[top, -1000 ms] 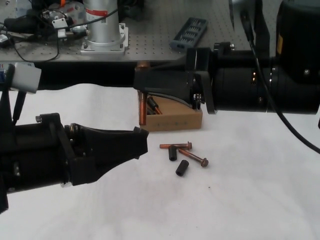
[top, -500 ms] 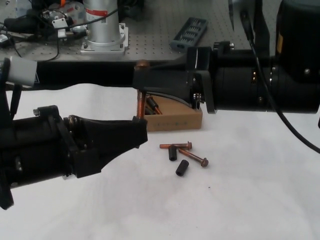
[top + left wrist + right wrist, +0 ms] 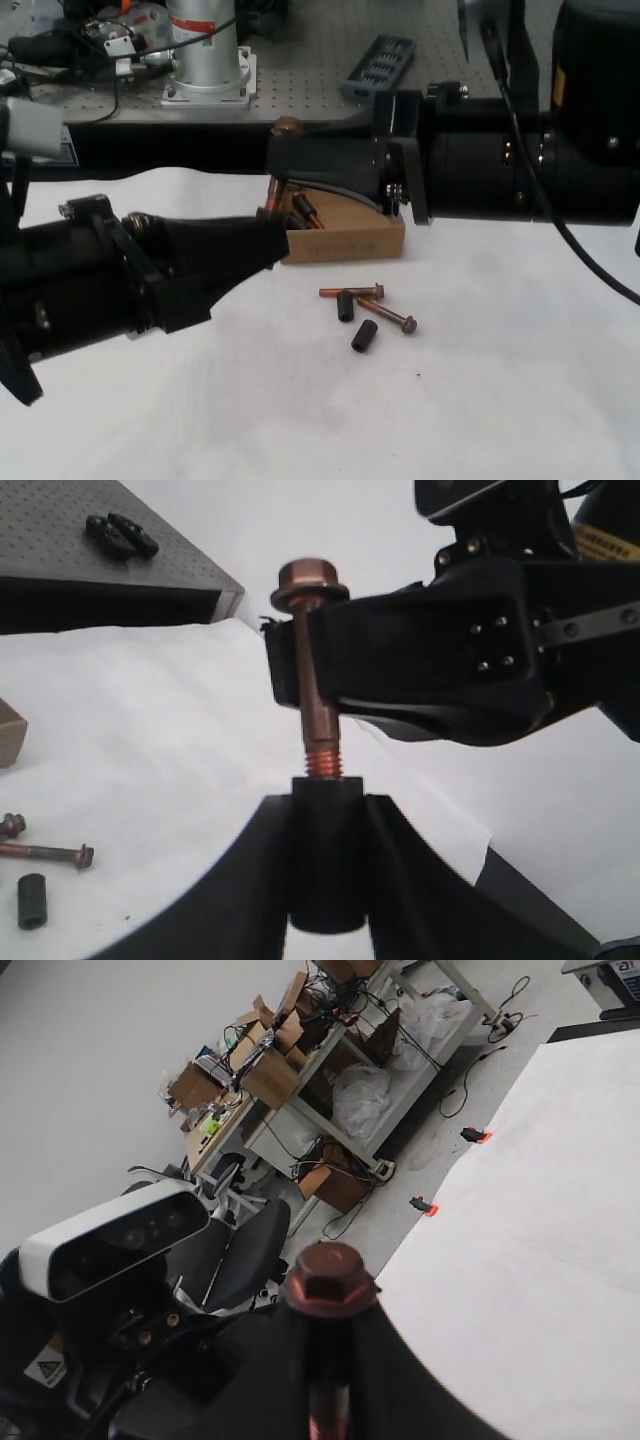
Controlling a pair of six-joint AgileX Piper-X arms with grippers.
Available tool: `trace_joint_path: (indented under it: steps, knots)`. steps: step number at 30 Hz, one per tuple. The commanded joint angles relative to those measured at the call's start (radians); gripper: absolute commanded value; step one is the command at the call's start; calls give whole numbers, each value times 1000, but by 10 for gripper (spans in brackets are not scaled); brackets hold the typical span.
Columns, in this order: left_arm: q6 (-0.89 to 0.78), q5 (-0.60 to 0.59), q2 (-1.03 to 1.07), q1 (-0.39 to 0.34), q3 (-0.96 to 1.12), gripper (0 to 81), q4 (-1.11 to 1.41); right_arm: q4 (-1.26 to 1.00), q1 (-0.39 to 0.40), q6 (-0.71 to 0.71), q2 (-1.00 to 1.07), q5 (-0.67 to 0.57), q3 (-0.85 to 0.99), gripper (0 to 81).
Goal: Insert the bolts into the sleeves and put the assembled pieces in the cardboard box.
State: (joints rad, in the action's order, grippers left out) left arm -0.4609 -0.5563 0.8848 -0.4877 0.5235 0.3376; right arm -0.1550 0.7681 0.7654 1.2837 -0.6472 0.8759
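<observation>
The right gripper (image 3: pixel 285 165) clamps a bolt (image 3: pixel 318 720) upright, its thread at the mouth of the sleeve (image 3: pixel 325 880) pinched by the left gripper (image 3: pixel 272 245), at nine o'clock of the box (image 3: pixel 350 245). Some pieces are already boxed. Spare bolts (image 3: pixel 352 291) and spare sleeves (image 3: pixel 364 336) wait at six o'clock.

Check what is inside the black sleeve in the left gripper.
The copper bolt has its threaded end at the top opening of the sleeve. How deep it goes is hidden by the sleeve's wall and the left gripper around it.

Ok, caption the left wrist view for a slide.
Bolt in the right gripper meets the sleeve held by the left gripper.
</observation>
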Motion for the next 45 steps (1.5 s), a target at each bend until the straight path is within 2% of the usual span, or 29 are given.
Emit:
trace_joint_path:
  steps: [1,10,16,23,24,28,30,45]
  knots:
    - [-3,59,-11,6,9,6,63,11,3,2,-5,-69,7,28]
    - [-3,54,-11,6,9,6,63,21,3,-27,-5,-231,7,28]
    - [-3,56,-11,6,9,6,73,113,3,-89,-5,-227,7,28]
    - [-3,59,-11,6,9,6,89,263,3,-161,-5,-147,7,8]
    - [-3,59,-11,6,9,6,89,267,3,-169,-5,-144,7,52]
    - [-3,62,-11,6,9,6,89,288,3,-182,-5,-106,12,312]
    - [-3,77,-11,6,9,6,89,321,3,-179,-5,-80,18,377]
    - [106,111,-11,6,9,6,84,324,1,-209,-23,-96,46,356]
